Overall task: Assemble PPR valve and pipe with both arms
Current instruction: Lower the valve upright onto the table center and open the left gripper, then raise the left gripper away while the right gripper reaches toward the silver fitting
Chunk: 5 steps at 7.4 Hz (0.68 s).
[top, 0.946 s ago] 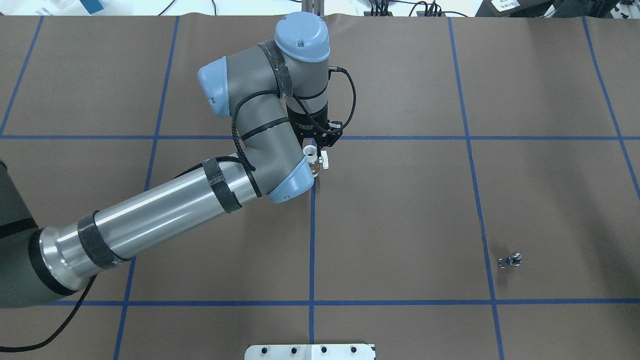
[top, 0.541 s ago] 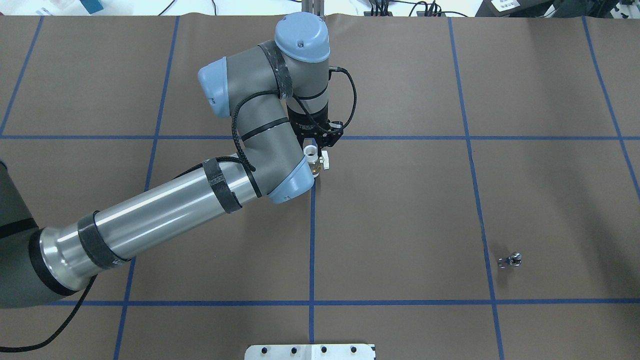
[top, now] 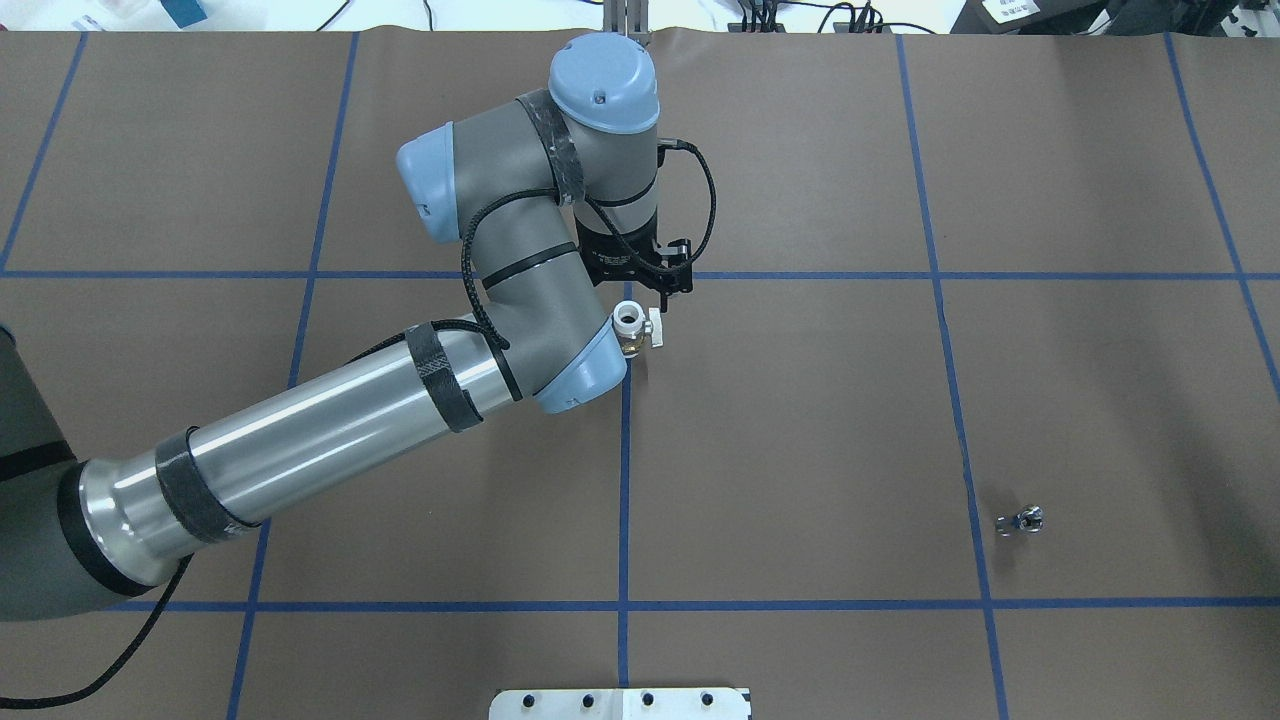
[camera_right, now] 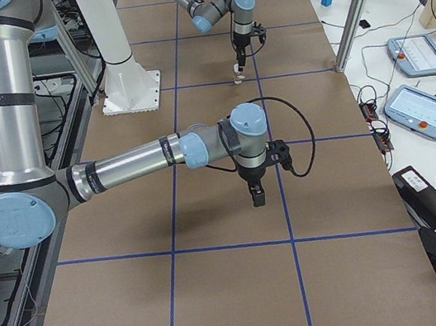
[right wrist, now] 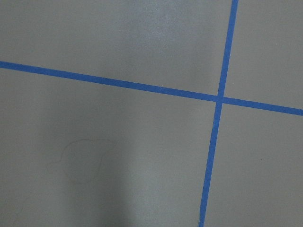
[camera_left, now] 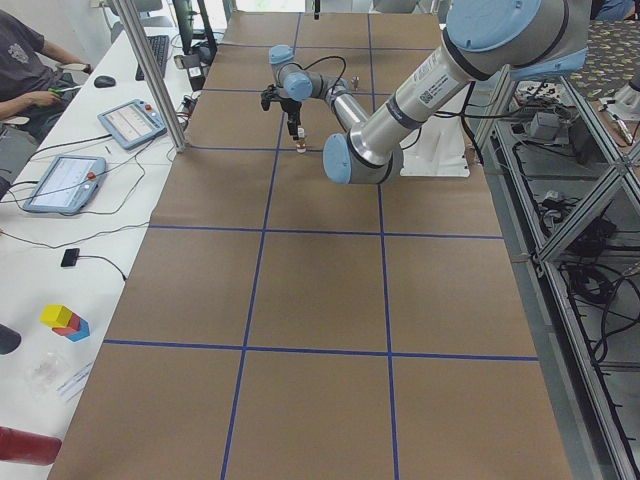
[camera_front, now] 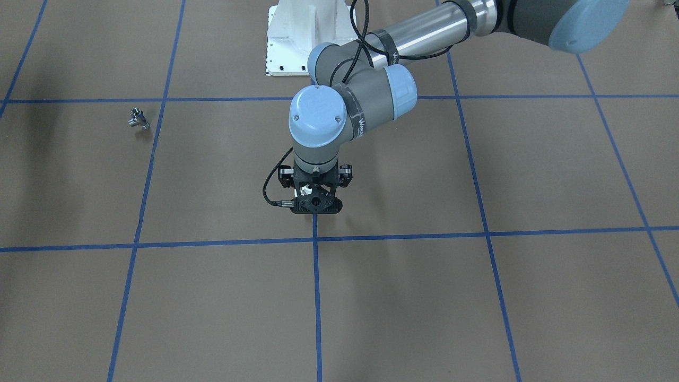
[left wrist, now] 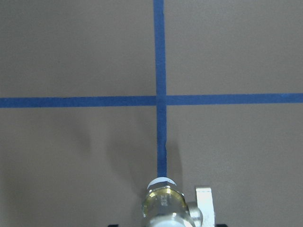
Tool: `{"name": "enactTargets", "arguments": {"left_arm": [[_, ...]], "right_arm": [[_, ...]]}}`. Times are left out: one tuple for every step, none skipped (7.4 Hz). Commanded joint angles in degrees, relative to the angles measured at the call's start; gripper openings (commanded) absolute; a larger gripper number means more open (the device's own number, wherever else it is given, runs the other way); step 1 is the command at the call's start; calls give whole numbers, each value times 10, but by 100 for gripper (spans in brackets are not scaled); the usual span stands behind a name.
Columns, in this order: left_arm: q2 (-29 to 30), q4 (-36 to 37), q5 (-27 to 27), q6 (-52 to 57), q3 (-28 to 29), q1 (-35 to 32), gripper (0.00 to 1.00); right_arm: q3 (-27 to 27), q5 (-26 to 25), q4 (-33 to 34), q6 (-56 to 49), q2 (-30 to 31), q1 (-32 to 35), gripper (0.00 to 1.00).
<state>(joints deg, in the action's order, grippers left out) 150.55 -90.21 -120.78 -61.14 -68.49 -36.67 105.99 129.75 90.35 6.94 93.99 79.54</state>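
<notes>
My left gripper (top: 648, 300) is opening over the PPR valve (top: 634, 326) near the table's centre, where two blue tape lines cross. The valve has a white ring end, a brass body and a white side tab. In the left wrist view the valve (left wrist: 163, 201) points down, above its shadow on the mat. The pipe (top: 1020, 520), a tiny silver fitting, lies alone on the mat at the near right; it also shows in the front view (camera_front: 139, 119). My right gripper (camera_right: 255, 197) hangs over bare mat, seen only in the right side view; I cannot tell if it is open.
The white bolted pedestal plate (top: 620, 703) sits at the table's near edge, also in the front view (camera_front: 297, 42). Blue tape lines grid the brown mat. A bench with tablets (camera_right: 413, 55) and an aluminium post (camera_right: 354, 2) run along the far side.
My left wrist has shifted slightly, and the valve has moved a little to the right. The pipe has not moved.
</notes>
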Motion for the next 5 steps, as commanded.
{"name": "enactTargets", "arguments": {"left_arm": [[-1,4,-6,0,-23,-13,100],[-28,8,-6,1,-69,-18,100],[-89,9,-7,0,-144,-21,100],[-139,16,-7,0,-211,-31,100],[-170,36,-8,1,-254,-46,100]], "right_arm": [[1,2,0,11,0,0,99],[6,7,-10,71,1,-4,100],[10,22,-56,160,2,-33,99],[19,35,-114,274,7,-79,99],[38,34,-156,335,24,-123,99]]}}
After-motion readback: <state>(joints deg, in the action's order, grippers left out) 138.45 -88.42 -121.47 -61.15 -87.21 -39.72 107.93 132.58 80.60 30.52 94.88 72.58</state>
